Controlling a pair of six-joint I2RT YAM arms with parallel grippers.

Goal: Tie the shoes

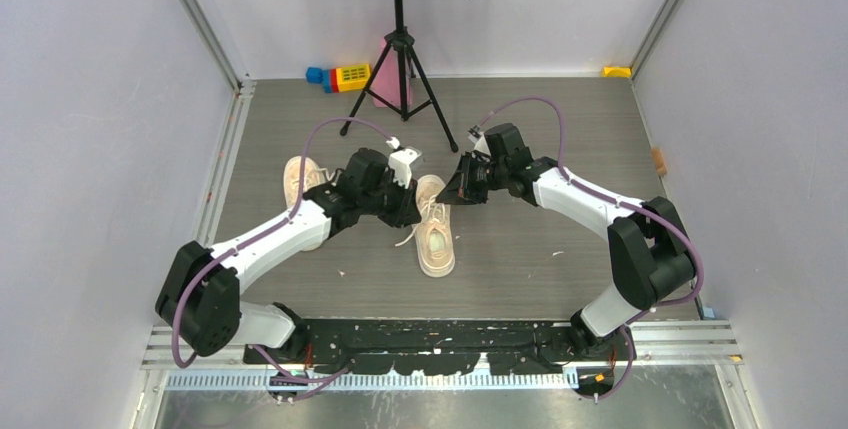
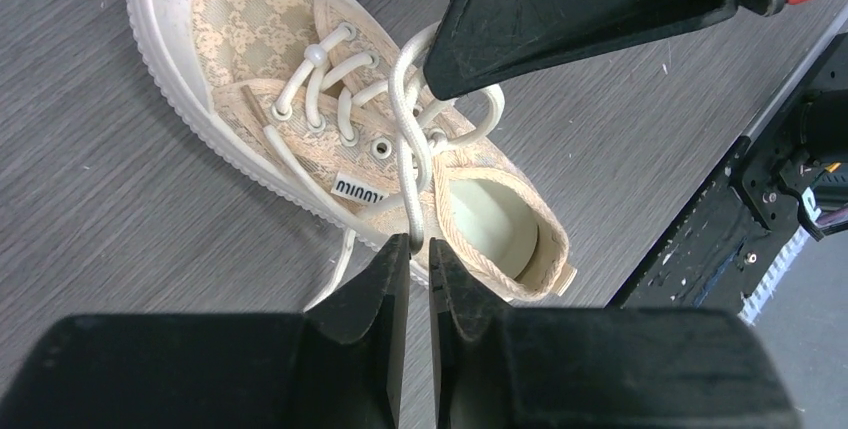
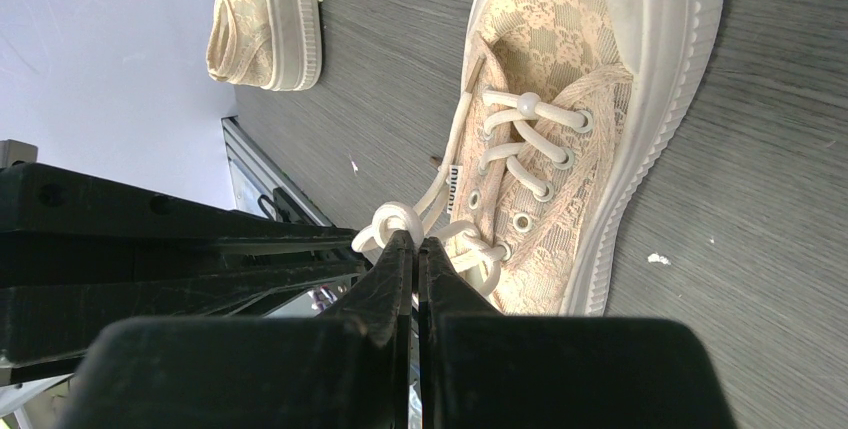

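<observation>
Left fingers [image 2: 380,294] and right fingers [image 3: 385,284] each pinched the soft, slippery-looking laces [image 2: 408,164] just above the eyelets of a seemingly light shoe [image 2: 240,9].

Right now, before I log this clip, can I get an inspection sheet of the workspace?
Surface: grey wood-grain table, a few white specks.
Job's things: centre shoe upright, laces lifted in loops; second shoe to the left, partly behind the left arm.
Clutter: toy blocks and yellow piece at the far edge.
Grippers: left pincer and right pincer each shut on the laces.
Cables: purple cables arch over both arms.
Surroundings: pale walls; black tripod stand at the back.
</observation>
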